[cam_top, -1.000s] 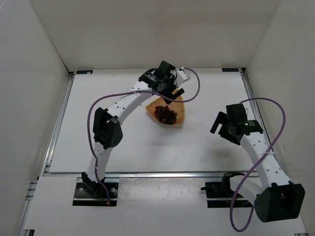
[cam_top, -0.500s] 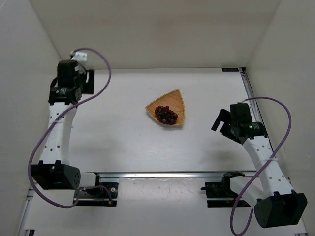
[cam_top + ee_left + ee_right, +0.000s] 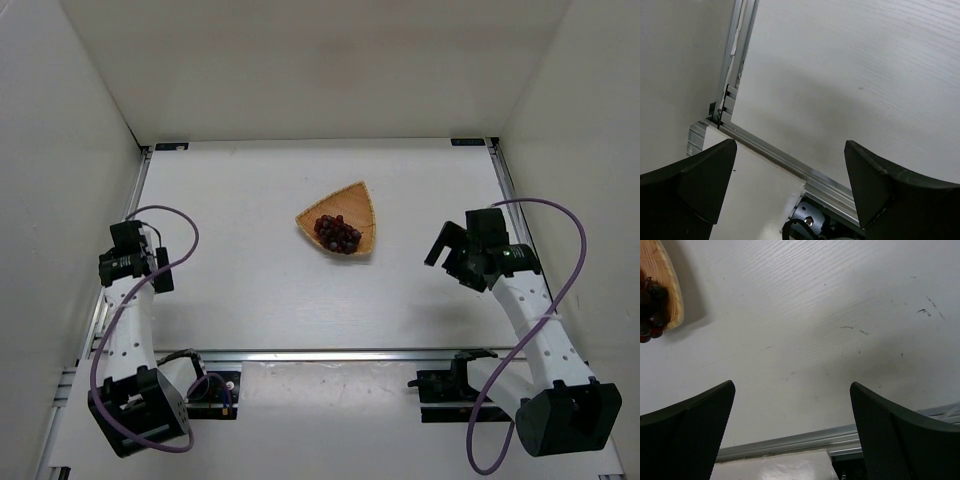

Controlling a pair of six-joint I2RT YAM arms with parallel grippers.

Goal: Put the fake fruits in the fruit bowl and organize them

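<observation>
Okay, grapes (image 3: 337, 233) sit inside the wicker bowl (image 3: 365, 208), toward its near side, mid-table (image 3: 250, 230). My left claw (image 3: 790, 145) is spread wide with nothing between the fingers. It hangs over the table's near-left edge by the metal rail (image 3: 775, 155), well apart from the bowl. My right claw (image 3: 792, 385) is released and empty too, right of the bowl. Its camera catches the bowl's edge and a few grapes at top left.
</observation>
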